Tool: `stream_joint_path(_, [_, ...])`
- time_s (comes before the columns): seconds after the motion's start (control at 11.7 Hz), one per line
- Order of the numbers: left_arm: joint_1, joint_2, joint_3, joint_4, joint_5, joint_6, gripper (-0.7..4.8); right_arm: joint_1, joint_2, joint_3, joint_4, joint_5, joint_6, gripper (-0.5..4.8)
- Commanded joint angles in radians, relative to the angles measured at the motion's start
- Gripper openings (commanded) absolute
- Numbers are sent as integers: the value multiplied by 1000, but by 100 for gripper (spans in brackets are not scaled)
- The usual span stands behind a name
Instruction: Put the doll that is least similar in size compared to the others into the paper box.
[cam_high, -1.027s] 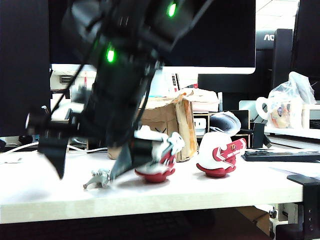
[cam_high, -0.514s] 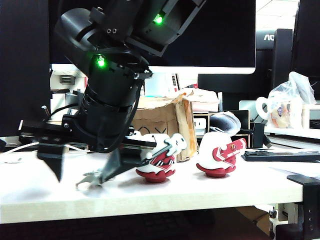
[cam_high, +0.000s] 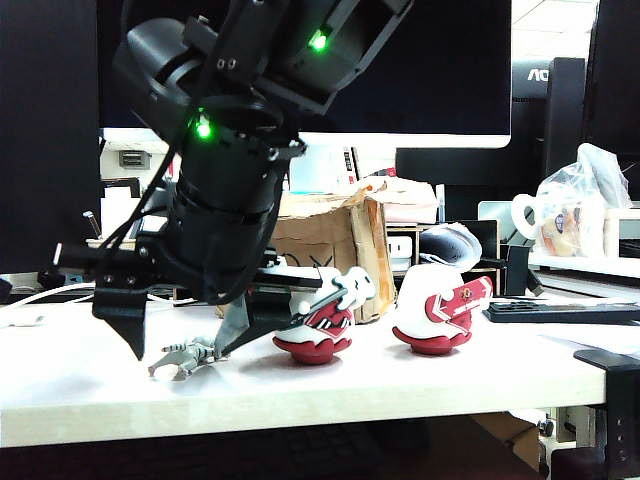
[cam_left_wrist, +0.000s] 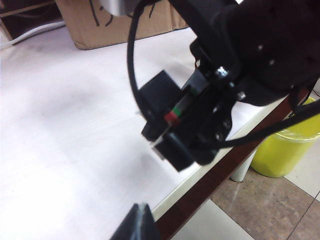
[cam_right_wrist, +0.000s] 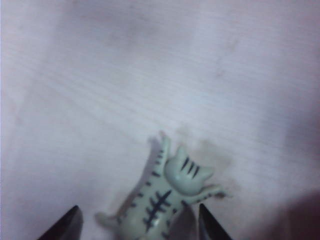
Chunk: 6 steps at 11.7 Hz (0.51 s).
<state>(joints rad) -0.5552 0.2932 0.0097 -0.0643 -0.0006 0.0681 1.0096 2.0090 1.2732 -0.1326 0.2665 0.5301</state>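
Jaws of the right gripper (cam_high: 180, 350) point down at the tabletop (cam_high: 420, 385), spread apart with a clear gap; the two dark fingertips (cam_right_wrist: 67, 226) stand either side of the doll (cam_right_wrist: 162, 197) in the right wrist view. Whether either tip touches it cannot be told. Doll lies flat on the tabletop, a small pale grey cat figure with dark stripes on back and head, limbs splayed. In the exterior view the doll (cam_high: 182, 357) sits low between one dark finger on its left and the other angled finger on its right, near the front edge of the tabletop.

Right arm reaches across to the left part of the exterior view, green lights lit on its housing.

Left gripper (cam_left_wrist: 137, 225): only a dark tip shows at the frame edge of the left wrist view; jaws are shut, holding nothing. It hangs above the tabletop edge, well apart from the doll. Same view shows the right arm's black body in front and a yellow bin (cam_left_wrist: 287, 145) on the floor.

Box (cam_high: 335, 235), crumpled brown, stands behind the arm toward the back of the tabletop. Two white-and-red dolls (cam_high: 440, 310) stand right of the gripper, the nearer one just in front of the box.
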Motion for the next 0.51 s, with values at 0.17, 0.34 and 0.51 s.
stream_joint_path(0.17, [2,-1,1,13,4,3,-5,-6,19,4,3,-19,1,138])
stream_joint_path(0.34, [2,-1,1,13,4,3,-5,-6,19,4,4,-23,1,115])
stream_joint_path(0.51, [2,-1,1,13,4,3,-5,-6,19,4,5,-29,1,80])
